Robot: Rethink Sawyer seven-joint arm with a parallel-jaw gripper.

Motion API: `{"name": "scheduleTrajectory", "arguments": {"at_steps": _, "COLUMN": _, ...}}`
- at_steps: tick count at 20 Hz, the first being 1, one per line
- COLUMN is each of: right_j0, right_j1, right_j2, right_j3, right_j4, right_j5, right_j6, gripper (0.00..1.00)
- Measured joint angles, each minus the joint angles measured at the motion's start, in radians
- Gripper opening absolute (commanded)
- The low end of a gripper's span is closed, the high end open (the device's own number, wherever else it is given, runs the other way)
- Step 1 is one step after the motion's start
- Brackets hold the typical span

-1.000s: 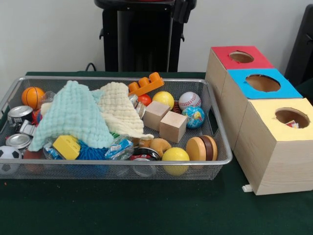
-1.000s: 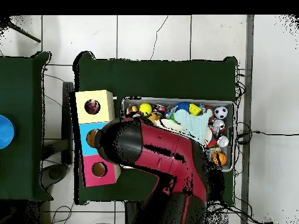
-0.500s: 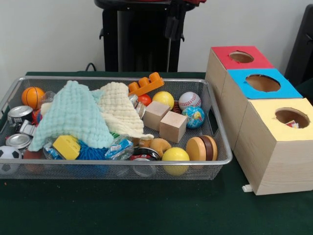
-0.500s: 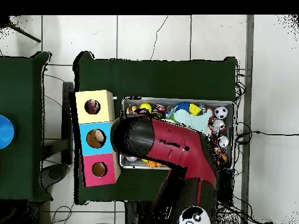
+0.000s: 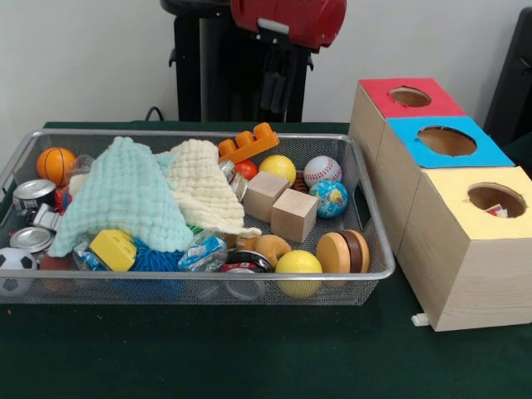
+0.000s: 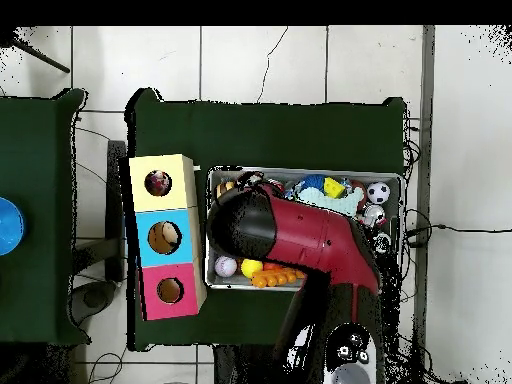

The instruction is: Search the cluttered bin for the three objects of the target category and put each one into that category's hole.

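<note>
Hanging over the far side of the wire bin, the red arm shows you its dark gripper above the orange toy brick; its fingers are together. From overhead the arm covers the middle of the bin, so you see nothing of the gripper there.

Inside the bin, a pale green cloth lies on the left with a cream cloth just right of it, both draped over other items. Two wooden cubes sit touching near the middle. Behind them you have a yellow ball, and to their right a baseball and a globe ball. Another yellow ball rests against the near wall beside a wooden disc. A small basketball sits in the far left corner.

Right of the bin stand three wooden boxes: red-topped farthest, blue-topped in the middle, yellow-topped nearest, each with a round hole. Something small shows inside the yellow one's hole.
</note>
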Motion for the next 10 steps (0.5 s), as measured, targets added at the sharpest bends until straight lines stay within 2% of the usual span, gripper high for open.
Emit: {"name": "scheduleTrajectory", "arguments": {"at_steps": 10, "right_j0": -0.023, "right_j1": 0.000, "right_j2": 0.046, "right_j3": 0.000, "right_j4": -0.063, "right_j5": -0.002, "right_j6": 0.000, "gripper": 0.00}}
